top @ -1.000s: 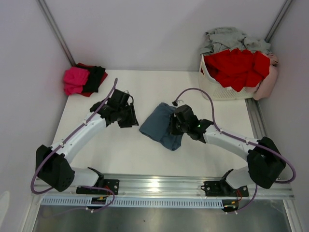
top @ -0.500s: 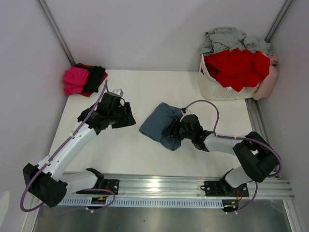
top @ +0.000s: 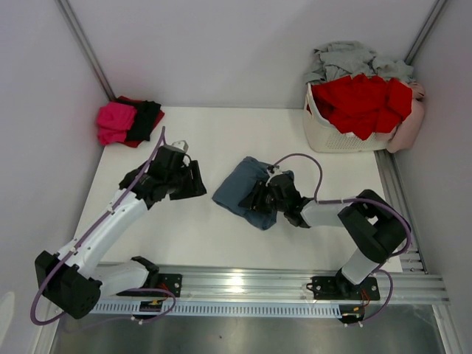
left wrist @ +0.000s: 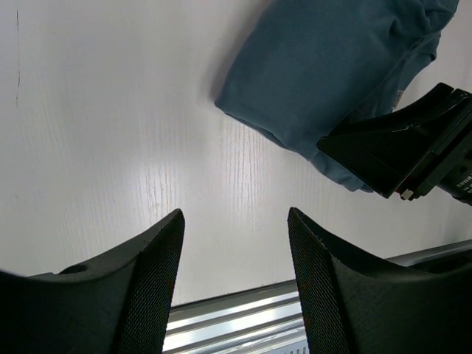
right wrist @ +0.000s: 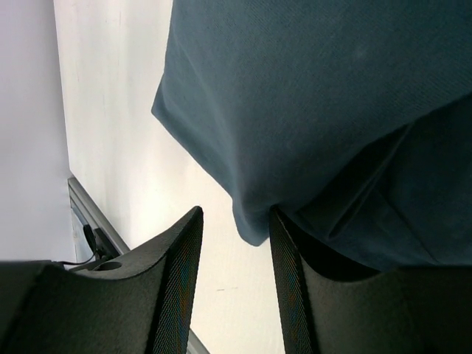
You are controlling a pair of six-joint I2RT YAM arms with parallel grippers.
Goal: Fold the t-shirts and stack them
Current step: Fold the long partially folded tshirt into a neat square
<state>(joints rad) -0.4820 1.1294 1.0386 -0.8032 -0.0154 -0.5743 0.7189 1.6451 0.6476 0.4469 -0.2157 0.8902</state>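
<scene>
Compared with a second ago, the right arm is bending far tighter at its elbow, and the right tool (top: 259,199) is sitting lower over the blue-grey t-shirt (top: 234,186). The left arm's elbow is now hanging nearer the bench's front.

From above, that shirt is lying as a loose bundle in the middle of the white bench (top: 221,243). It is touching the right tool and lying just beside the left tool (top: 193,181), with a strip of bare bench showing between them. Well apart, in the far left corner, a magenta-pink shirt (top: 115,122) and a black shirt (top: 146,118) are lying folded together. At the far right a white basket (top: 332,139) is standing heaped with red shirts (top: 361,99) and a pale grey one (top: 346,57).

Through the left wrist camera, the left tool's fingers (left wrist: 147,280) are standing apart with only bare bench between them, so it is gaping and gripping nothing. The shirt is lying beyond the fingertips, up and to the right, not touching them, and the right arm's black tool is reaching over its lower right part.

Through the right wrist camera, the fingers (right wrist: 177,280) are also standing apart, clamping nothing. The shirt's folded corner is hanging just over the gap at their tips.
</scene>
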